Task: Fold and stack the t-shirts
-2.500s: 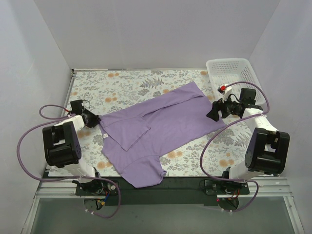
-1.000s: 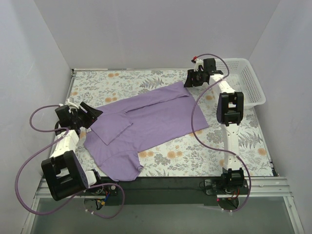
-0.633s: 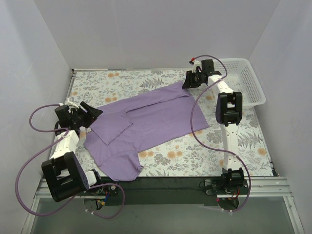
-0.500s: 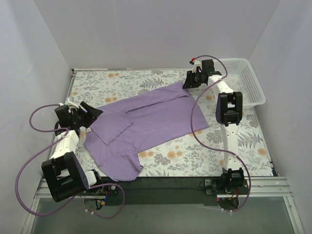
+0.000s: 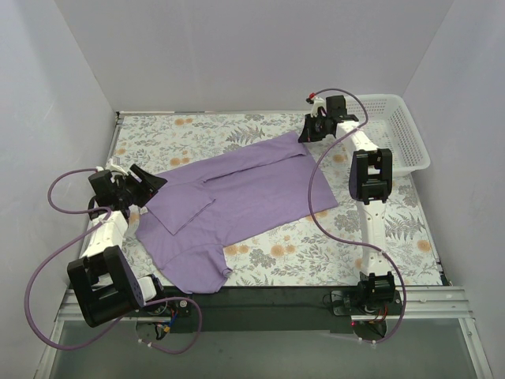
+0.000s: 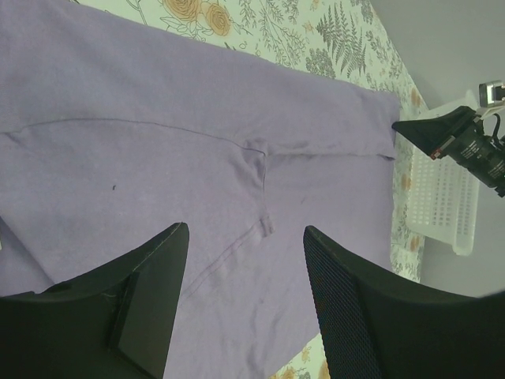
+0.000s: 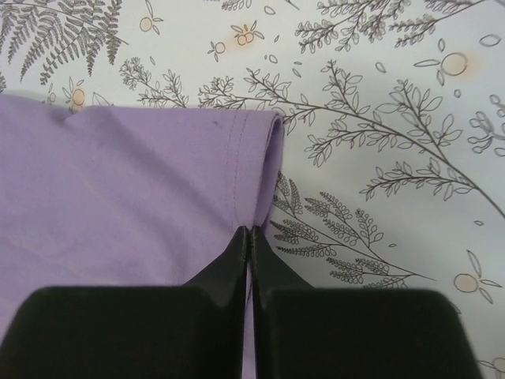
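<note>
From above, you have the t-shirt (image 5: 237,197) spread flat and slantwise across the floral table (image 5: 197,130), its hem end toward the far right and its neck end toward the near left. 1 sleeve lies at the near edge, between the 2 arm bases. Your right gripper (image 5: 304,136) reaches to the far corner of the hem, with the white basket (image 5: 402,134) just beyond it in the far right corner. Your left gripper (image 5: 160,182) sits at the left edge of the shirt, near the neck end.

On the left wrist view, your 2 fingers (image 6: 150,292) stand well apart with nothing between them, and purple cloth fills the picture beneath them. A folded-over panel shows its seam across the middle. At the far end of the shirt you can see the right gripper's black tip beside the basket.

On the right wrist view, your jaws are pressed together to a single line, and they meet right on the shirt's stitched hem edge, pinching it. The corner of the hem curls up a little just ahead of the tips. Bare floral cloth lies to the right of them.
</note>
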